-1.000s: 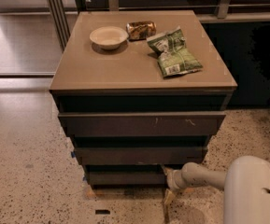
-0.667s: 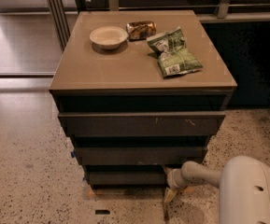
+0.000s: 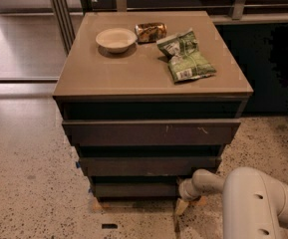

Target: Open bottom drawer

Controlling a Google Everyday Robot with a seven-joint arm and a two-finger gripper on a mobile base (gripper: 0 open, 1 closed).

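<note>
The tan-topped cabinet (image 3: 148, 73) has three dark grey-brown drawer fronts. The bottom drawer (image 3: 133, 189) is the lowest and narrowest front, just above the floor. Above it are the middle front (image 3: 148, 166) and the widest front with pale scratch marks (image 3: 151, 132). My white arm (image 3: 253, 203) comes in from the lower right. My gripper (image 3: 180, 208) hangs at the bottom drawer's right end, pointing down toward the floor, just in front of the drawer's lower right corner.
On the cabinet top lie a white bowl (image 3: 116, 39), a crushed can (image 3: 150, 32) and one green snack bag (image 3: 186, 59). Speckled floor (image 3: 29, 183) surrounds the cabinet. A dark wall panel (image 3: 273, 68) stands to the right, metal posts (image 3: 59, 14) at the back left.
My arm has shifted slightly left, filling more of the lower right corner. The gripper stays at the bottom drawer's right end. The drawers have not moved.
</note>
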